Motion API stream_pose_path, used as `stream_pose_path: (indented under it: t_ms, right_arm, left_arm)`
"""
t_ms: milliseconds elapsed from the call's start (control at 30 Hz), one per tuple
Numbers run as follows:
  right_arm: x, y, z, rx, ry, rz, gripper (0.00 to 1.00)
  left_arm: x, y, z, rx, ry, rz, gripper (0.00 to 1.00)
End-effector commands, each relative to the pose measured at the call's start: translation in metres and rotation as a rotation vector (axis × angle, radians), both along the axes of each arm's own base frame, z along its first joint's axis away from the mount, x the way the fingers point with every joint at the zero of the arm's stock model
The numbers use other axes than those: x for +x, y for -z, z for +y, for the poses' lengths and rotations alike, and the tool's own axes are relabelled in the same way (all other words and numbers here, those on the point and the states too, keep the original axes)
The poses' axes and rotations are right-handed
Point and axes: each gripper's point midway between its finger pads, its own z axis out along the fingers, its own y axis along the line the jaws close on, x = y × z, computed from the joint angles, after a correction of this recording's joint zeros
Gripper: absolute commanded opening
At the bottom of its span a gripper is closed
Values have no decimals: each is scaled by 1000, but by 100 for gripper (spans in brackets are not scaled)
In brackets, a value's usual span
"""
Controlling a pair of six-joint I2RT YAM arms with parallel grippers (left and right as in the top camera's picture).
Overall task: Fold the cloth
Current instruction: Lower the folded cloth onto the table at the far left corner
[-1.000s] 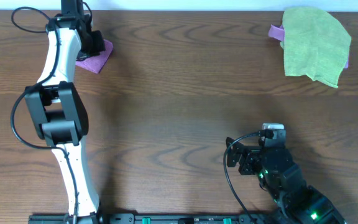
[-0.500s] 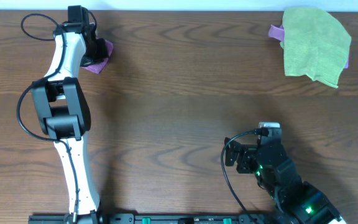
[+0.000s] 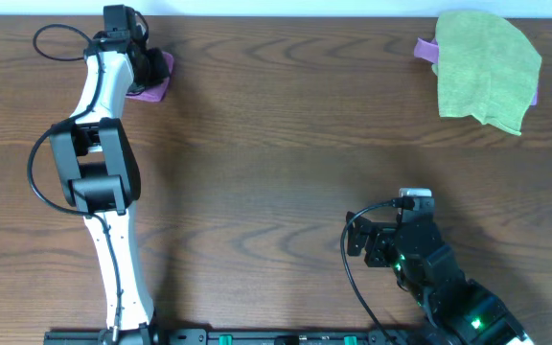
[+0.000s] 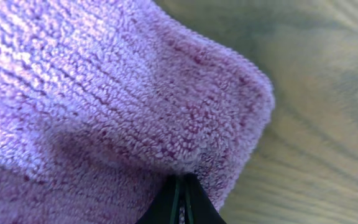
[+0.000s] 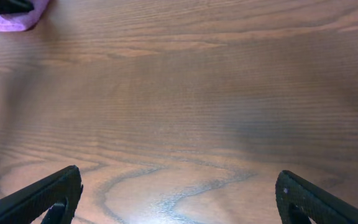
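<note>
There, the left tool (image 4: 180, 199) has hauled the purple cloth (image 3: 157, 77) toward the bench's (image 3: 305, 144) far edge, keeping it folded.

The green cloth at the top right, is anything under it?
A purple cloth pokes out from under the green cloth at its left edge, with a sliver at the right. The rest is covered, so its shape cannot be seen.

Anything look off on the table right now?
Yes. The purple cloth is a folded square at the far left corner of the table, pinched in the left gripper. At far right, the green cloth lies rumpled over another purple piece.
</note>
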Motion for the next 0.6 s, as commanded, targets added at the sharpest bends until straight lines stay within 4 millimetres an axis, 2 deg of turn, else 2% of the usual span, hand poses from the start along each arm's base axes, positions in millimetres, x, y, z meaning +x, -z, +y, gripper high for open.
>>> stream_pose_path:
  t_ms: [0,133,367,467,567]
  right_arm:
    - [4,-11,-2,-4,8,-30,99]
    - [4,-11,-2,-4,8,-30,99]
    - [3,-11,-2,-7,8,-27,99]
    - [3,-11,-2,-7,9,-27,99]
    - [4,-11,-4,-7,16,-27,99]
  left_arm:
    - [1,12,-13,-82,-13,11,6]
    - [9,7,-16,-114,-35,-24,6]
    - [8,8,-16,-116,-37,-17,6]
    - [2,10,-19,-130,-32,11,6]
    - [-13,11,-19,-130,-31,71,6]
